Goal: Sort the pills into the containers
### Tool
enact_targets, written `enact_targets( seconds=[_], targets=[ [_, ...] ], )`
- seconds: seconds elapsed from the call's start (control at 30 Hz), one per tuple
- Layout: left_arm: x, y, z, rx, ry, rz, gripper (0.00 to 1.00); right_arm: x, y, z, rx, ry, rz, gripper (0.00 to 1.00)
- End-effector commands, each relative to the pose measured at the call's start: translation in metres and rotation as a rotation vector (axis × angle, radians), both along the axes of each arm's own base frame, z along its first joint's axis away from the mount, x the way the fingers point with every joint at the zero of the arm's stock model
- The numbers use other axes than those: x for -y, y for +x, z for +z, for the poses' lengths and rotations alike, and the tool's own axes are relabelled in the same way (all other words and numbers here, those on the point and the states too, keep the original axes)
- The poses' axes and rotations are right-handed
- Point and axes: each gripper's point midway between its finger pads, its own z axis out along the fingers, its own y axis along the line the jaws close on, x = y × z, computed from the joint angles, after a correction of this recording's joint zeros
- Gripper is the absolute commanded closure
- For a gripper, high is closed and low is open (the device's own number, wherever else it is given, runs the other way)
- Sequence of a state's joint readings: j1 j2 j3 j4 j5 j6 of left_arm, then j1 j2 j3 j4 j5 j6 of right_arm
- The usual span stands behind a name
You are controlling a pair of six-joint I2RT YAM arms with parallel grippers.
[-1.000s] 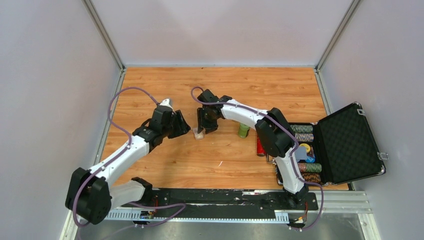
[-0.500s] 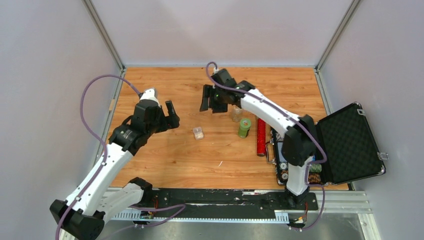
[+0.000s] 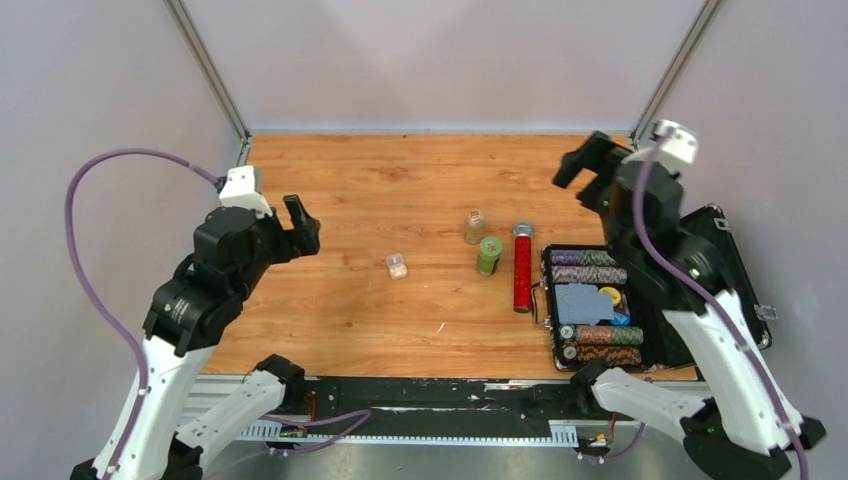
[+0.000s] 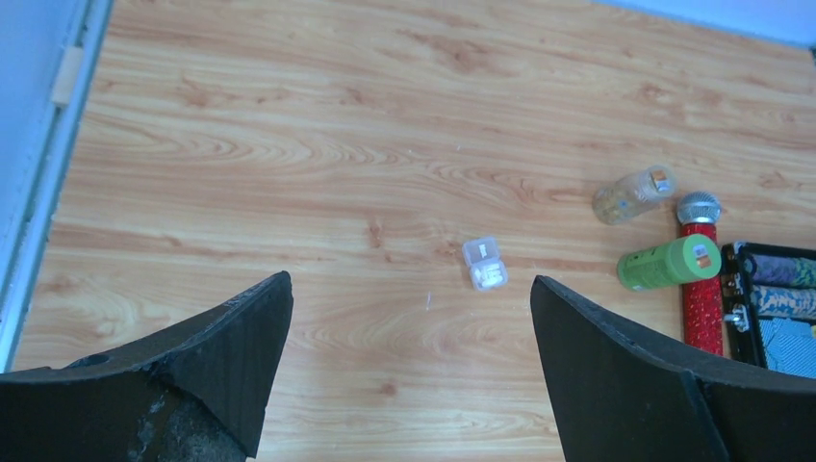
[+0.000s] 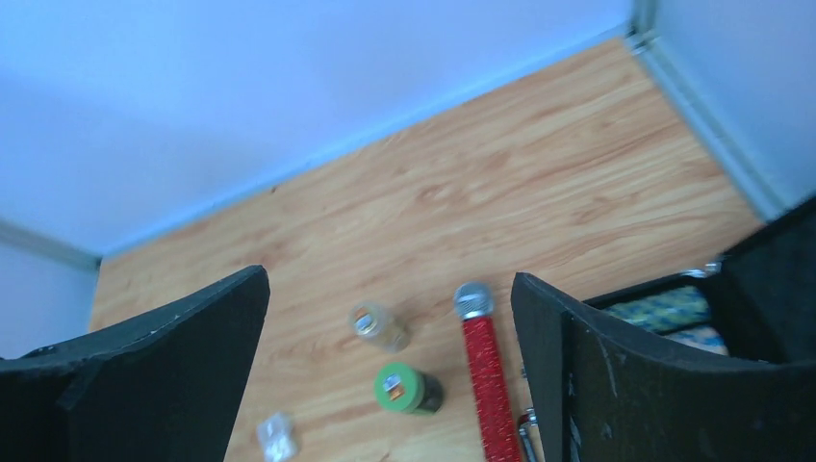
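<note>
The container, a tiny clear box, lies alone on the wooden table, left of centre. In the left wrist view the container shows white pills inside one half. It also shows blurred at the bottom of the right wrist view. My left gripper hangs open well to the left of it and high above the table, nothing between its fingers. My right gripper is open and empty too, raised at the far right, far from the box.
A clear bottle, a small green bottle and a red tube are right of the box. An open black case of poker chips lies at the right edge. A tiny white sliver lies on the wood.
Both arms have pulled back from the box and risen, left arm to the left, right arm to the far right. Both grippers have opened wide. The box stays where it was.
</note>
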State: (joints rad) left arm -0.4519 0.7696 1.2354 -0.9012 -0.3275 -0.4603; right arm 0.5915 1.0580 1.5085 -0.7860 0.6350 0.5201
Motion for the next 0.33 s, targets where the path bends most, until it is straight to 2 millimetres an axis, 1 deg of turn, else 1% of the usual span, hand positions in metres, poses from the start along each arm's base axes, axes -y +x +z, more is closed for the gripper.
enact_targets(
  seconds=[0.0,0.07,0.13,0.2,0.3],
  targets=[
    [-0.016,-0.017,0.027,0.057,0.031,0.015,0.00,0.078,-0.043,0.021,0.081,-0.078,-0.258,0.00],
    [-0.018,-0.022,0.035,0.082,0.021,0.010,0.00,0.095,-0.059,0.035,0.129,-0.062,-0.298,0.00],
    [-0.019,-0.026,0.041,0.102,0.010,0.002,0.00,0.107,-0.072,0.048,0.166,-0.047,-0.315,0.00],
    [-0.019,-0.028,0.044,0.111,-0.006,0.005,0.00,0.112,-0.082,0.060,0.195,-0.018,-0.305,0.00],
    [-0.020,-0.031,0.044,0.103,-0.023,0.017,0.00,0.112,-0.092,0.074,0.226,0.034,-0.271,0.00]
  ],
)
